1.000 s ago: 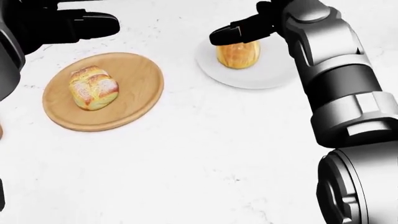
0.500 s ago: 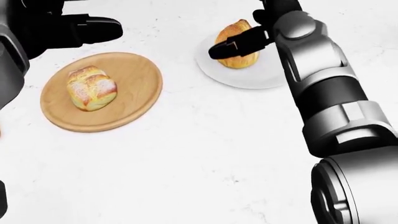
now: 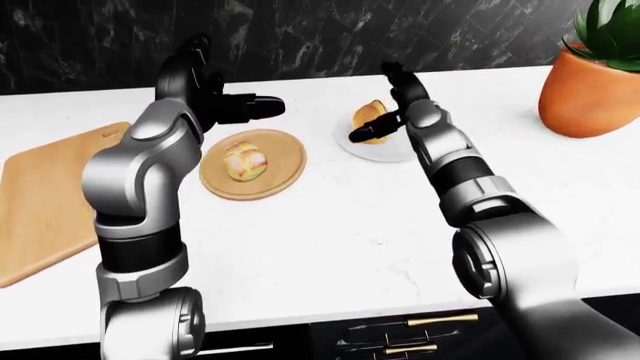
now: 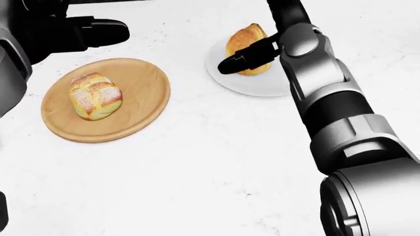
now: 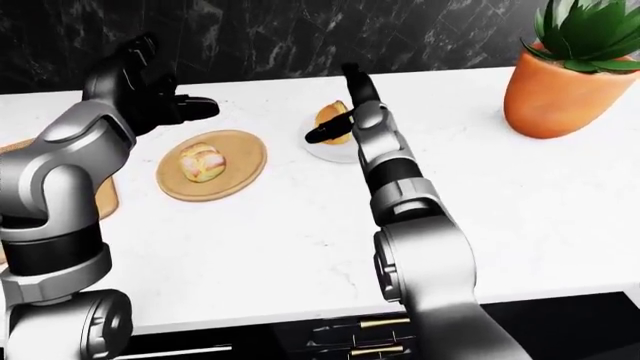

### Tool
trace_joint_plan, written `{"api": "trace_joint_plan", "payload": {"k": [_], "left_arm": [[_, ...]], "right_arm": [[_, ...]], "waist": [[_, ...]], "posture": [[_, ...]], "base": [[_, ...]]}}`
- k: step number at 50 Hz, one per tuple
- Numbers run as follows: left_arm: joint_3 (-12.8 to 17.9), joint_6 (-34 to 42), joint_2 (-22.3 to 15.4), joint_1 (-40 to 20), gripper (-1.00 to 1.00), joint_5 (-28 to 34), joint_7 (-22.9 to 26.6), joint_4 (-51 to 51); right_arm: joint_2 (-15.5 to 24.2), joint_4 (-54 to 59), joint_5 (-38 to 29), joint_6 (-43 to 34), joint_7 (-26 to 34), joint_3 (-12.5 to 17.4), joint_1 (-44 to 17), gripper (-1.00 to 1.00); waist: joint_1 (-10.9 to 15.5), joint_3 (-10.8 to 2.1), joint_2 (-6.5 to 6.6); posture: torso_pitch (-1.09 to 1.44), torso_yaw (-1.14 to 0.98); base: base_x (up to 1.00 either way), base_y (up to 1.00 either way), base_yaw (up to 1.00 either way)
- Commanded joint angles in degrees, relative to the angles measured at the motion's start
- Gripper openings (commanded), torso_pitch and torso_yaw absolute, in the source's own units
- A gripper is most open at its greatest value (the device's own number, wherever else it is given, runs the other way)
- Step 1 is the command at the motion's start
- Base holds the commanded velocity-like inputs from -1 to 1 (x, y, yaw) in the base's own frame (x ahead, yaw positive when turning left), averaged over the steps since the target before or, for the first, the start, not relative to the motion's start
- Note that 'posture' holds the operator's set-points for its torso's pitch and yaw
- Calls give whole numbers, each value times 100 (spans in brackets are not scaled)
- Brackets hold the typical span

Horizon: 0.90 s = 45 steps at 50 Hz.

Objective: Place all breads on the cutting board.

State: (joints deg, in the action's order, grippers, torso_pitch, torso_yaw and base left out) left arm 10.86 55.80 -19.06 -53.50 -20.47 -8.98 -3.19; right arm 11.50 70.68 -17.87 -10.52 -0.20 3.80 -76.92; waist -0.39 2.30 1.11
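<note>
Right hand (image 4: 252,51) is at the white plate (image 4: 252,84), fingers (image 4: 240,59) across the near face of the golden bread roll (image 4: 244,40); grip reads as still open around the roll. Whether the roll still touches the plate cannot be told from these views. Plate sits on the white table (image 4: 197,167), toward the upper right of the head view.

Left hand (image 3: 215,105) hovers above the table, just beyond the upper edge of the round wooden board (image 4: 141,83), fingers (image 3: 262,107) spread and pointing right, holding nothing.

Second bread, a pale crusted bun (image 4: 95,96), lies on the round wooden board, left of its centre in the head view. Round board and white plate are near each other but apart.

Rectangular cutting board (image 3: 40,202) lies at the far left of the left-eye view, flat on the table, nothing visible on it. Neither bread is on it.

Terracotta pot (image 5: 560,94) with a green plant (image 5: 590,30) stands at the table's right end, well apart from the breads. Dark marble wall (image 3: 330,34) runs behind.
</note>
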Motion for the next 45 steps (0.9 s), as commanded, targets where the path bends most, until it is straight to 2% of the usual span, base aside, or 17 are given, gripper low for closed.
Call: {"api": "trace_joint_plan", "payload": {"k": [1, 3, 5, 7, 18, 38, 45], "left_arm": [[61, -161, -74, -200, 100, -17, -8, -212], [58, -163, -78, -189, 100, -22, -11, -219], [54, -160, -73, -172, 100, -26, -19, -236], [50, -150, -72, -196, 100, -32, -26, -228], [58, -105, -84, -220, 100, -65, -50, -265], [67, -143, -100, -211, 100, -97, -57, -241], [82, -143, -101, -165, 100, -122, -71, -282]], "right_arm": [[54, -234, -14, 188, -83, 8, -241, 78], [55, -222, -25, 216, -107, 4, -219, 75], [46, -227, -28, 217, -115, 3, -201, 58], [49, -224, -32, 227, -124, 5, -183, 55], [41, -193, -72, 306, -172, -10, -90, 62], [13, -29, -228, 373, -326, -28, -110, 59], [-28, 26, -292, 405, -356, -29, -107, 53]], "waist": [[0, -199, 9], [-1, -195, 8], [-1, -193, 6], [0, -193, 5], [3, -197, 6], [8, -203, 6], [6, -209, 11]], "posture": [[0, 0], [0, 0], [0, 0], [0, 0], [0, 0], [0, 0], [0, 0]], "base": [[0, 0, 0], [0, 0, 0], [0, 0, 0], [0, 0, 0], [0, 0, 0], [0, 0, 0], [0, 0, 0]]}}
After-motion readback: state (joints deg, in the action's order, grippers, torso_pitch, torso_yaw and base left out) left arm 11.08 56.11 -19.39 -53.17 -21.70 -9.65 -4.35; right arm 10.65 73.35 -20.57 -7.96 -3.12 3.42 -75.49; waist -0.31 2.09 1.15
